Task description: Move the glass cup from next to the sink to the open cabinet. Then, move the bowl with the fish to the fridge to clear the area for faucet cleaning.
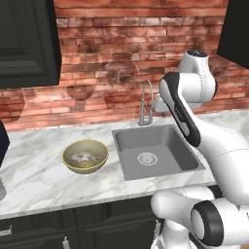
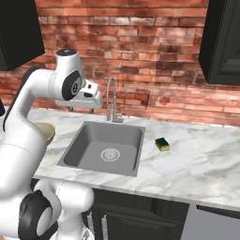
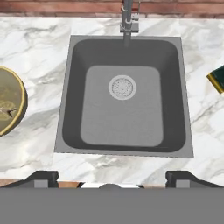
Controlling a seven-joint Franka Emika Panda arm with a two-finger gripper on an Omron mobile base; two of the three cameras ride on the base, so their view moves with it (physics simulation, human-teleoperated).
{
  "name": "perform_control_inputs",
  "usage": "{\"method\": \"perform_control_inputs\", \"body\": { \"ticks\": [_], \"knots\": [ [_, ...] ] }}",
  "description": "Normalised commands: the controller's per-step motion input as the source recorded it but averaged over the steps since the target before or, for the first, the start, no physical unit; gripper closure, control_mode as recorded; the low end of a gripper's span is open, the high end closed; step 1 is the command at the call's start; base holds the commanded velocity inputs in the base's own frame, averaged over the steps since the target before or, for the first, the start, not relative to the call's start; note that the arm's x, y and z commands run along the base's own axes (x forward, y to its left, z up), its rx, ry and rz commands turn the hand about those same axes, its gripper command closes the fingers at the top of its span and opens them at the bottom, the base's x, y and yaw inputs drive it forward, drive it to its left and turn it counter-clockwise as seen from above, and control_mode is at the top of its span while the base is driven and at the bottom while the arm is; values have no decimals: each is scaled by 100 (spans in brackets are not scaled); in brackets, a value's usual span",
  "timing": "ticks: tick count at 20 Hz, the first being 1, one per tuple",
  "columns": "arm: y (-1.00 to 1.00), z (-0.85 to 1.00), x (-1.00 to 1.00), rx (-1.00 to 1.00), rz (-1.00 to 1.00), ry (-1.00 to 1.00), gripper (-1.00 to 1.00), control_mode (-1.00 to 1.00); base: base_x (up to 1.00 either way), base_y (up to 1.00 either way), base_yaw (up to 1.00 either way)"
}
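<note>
Left to right, left base view: black upper cabinet (image 1: 26,41) at top left, door face shown; can't tell if it is open. Below it the white marble worktop (image 1: 34,180) runs across, brick wall (image 1: 121,44) behind. Bowl (image 1: 85,156), olive-yellow, sits on the worktop just left of the sink (image 1: 155,151), apart from its rim, w/ a small silver-grey fish (image 1: 81,157) lying inside. Sink is a grey recessed basin w/ round drain (image 1: 146,158). Faucet (image 1: 145,104) stands upright at the sink's back edge, spout curving toward the basin. White arm (image 1: 194,116) rises from lower right and bends over the sink's right side.

Right base view: arm on the left, hand (image 2: 89,96) held above the worktop near the sink's back-left corner, left of the faucet (image 2: 111,101). Bowl (image 2: 46,131) mostly hidden behind the arm, only its right edge seen. Sink (image 2: 105,147) in the middle. Sponge (image 2: 162,144), yellow w/ dark green top, lies on the worktop just right of the sink, not touching it. Another black upper cabinet (image 2: 220,42) at top right.

Hand view looks straight down into the sink (image 3: 122,94): bowl (image 3: 11,107) cut by the left edge, drain (image 3: 122,87) central, faucet (image 3: 127,19) base at top, sponge (image 3: 216,79) cut by the right edge. Pincer (image 3: 111,179): tips set wide apart at the bottom, spread, nothing between them.

No brands, labels or readable writing anywhere.
</note>
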Motion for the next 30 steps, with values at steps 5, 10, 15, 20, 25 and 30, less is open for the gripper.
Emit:
{"method": "perform_control_inputs", "body": {
  "ticks": [5,10,15,20,25,30],
  "knots": [
    [1,-4,-32,0,0,-1,-100,-100,0,0,0],
    [0,0,0,0,0,0,-100,100,-12,42,0],
    [0,0,0,0,0,0,-100,100,42,100,-1],
    [0,0,0,0,0,0,-100,100,43,74,0],
    [-1,-8,12,0,0,0,-100,-100,28,12,0],
    [-49,-65,23,5,1,1,-100,-100,0,0,0]
  ]
}}
